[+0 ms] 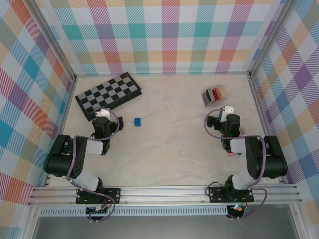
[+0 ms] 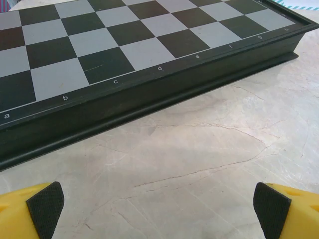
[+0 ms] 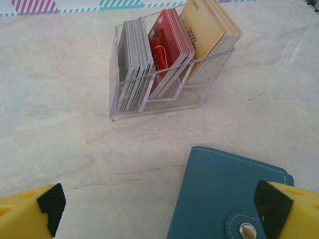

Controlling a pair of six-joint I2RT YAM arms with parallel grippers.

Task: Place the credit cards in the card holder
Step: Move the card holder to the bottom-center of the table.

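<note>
Wallet (image 3: 224, 194) near card holder (image 3: 164, 97)

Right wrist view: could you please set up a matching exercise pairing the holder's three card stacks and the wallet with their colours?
Sides of the card holder are as seen in the right wrist view.

Things:
1. left stack of cards
2. middle stack of cards
3. right stack of cards
4. wallet

Colours:
A. red
B. teal blue
C. grey
D. tan

Pairs: 1-C, 2-A, 3-D, 4-B

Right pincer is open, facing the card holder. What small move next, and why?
Probably draw the right pincer back toward the pink sliver beside its arm, possibly a loose card. The pincer is open and empty, and the card holder ahead already carries grey, red and tan stacks, with a closed blue wallet nearby.
</note>
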